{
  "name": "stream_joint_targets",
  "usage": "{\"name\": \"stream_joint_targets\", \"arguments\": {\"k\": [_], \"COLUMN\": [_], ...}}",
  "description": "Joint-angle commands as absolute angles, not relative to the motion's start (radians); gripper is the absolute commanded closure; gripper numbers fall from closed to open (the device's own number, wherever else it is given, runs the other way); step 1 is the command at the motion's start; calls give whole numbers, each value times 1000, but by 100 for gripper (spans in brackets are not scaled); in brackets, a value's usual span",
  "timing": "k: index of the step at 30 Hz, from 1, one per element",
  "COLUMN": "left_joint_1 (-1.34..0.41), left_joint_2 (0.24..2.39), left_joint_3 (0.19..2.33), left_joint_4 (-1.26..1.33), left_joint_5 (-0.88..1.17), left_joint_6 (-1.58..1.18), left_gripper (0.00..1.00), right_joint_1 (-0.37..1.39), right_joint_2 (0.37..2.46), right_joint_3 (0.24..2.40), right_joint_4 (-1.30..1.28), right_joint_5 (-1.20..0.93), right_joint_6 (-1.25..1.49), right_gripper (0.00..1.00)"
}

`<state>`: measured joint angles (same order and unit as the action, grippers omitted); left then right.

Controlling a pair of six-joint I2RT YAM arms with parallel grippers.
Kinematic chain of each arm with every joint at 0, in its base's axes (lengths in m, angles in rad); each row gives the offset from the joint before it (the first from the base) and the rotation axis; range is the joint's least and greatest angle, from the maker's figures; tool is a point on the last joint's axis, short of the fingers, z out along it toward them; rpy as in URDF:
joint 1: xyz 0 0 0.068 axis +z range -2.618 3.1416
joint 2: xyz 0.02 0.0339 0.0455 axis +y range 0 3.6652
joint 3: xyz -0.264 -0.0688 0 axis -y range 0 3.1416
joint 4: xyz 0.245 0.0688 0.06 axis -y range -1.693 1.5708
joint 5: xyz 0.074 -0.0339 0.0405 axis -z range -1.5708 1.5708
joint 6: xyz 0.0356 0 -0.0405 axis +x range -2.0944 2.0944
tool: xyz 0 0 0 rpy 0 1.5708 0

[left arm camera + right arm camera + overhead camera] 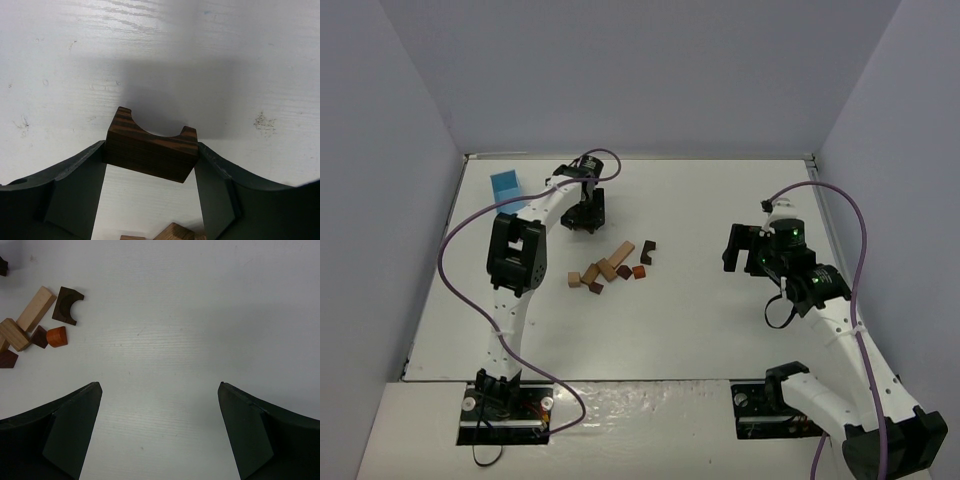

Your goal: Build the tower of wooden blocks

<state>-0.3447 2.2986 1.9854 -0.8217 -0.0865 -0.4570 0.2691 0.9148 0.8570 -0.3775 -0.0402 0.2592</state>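
The left claw (151, 154) pinches a dark brown notched block (145, 136) at the far side of the surface (670, 320). The right claw (160, 387) hangs spread wide. Between them the other wood blocks (613, 268) lie loose. The light blue box (505, 186) stands far left; I cannot tell its contents.

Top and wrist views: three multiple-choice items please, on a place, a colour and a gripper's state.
1. Where does the blue box stand?
A) near the table's far left corner
B) between the arms
C) among the blocks

2. What colour is the notched block between the left gripper's fingers?
A) light tan
B) dark brown
C) orange

3. How is the right gripper?
A) shut on a block
B) open, empty
C) shut, empty

Answers: 1 A, the top view shows it by that corner; 2 B, dark striped wood in the left wrist view; 3 B, fingers wide apart over bare table.
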Motion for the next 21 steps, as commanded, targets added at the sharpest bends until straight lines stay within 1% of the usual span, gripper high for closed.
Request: {"name": "stream_joint_targets", "arguments": {"k": [1,6,12,17,21], "left_joint_1": [-337,-336,-331,-331,-340], "left_joint_2": [2275,2269,2267,2259,2216], "left_joint_3": [2013,2019,2025,2029,2017], "left_joint_4": [-819,-822,-821,-823,-823], "left_joint_5": [-104,-97,-87,-85,-79], "left_joint_6": [-521,-538,-553,-557,-547], "left_gripper": [62,43,29,23,22], "right_joint_1": [273,273,273,273,273], "right_joint_2": [938,942,938,931,924], "right_joint_3": [905,907,897,892,888], "right_joint_4": [-319,-318,-314,-310,-308], "right_joint_5": [-28,-34,-40,-42,-43], "right_joint_6": [239,232,233,234,236], "right_gripper": [0,0,0,0,0]}}
